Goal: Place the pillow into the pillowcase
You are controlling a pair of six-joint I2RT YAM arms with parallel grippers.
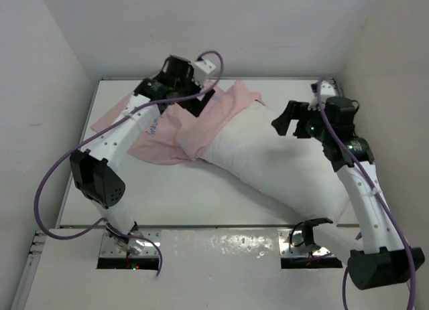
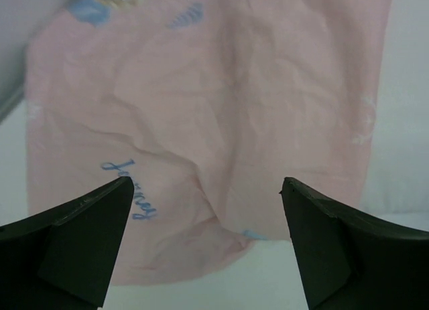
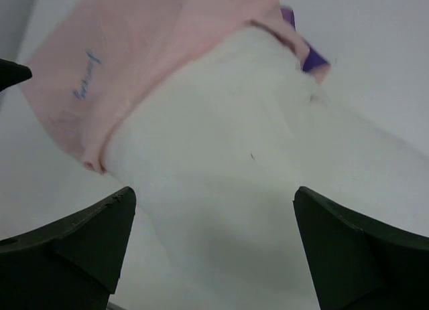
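The white pillow (image 1: pixel 268 163) lies slantwise across the table, its far end under the pale pink, inside-out pillowcase (image 1: pixel 194 126). In the right wrist view the pillow (image 3: pixel 241 189) runs under the pink pillowcase edge (image 3: pixel 134 62), where a purple corner shows. My left gripper (image 1: pixel 190 99) is open above the pillowcase (image 2: pixel 214 109), holding nothing. My right gripper (image 1: pixel 285 122) is open above the pillow's middle, holding nothing.
The white table (image 1: pixel 167 196) is walled at the back and on both sides. A purple cable (image 1: pixel 50 176) loops off the left arm. The near end of the pillow reaches the right arm's base (image 1: pixel 308 233).
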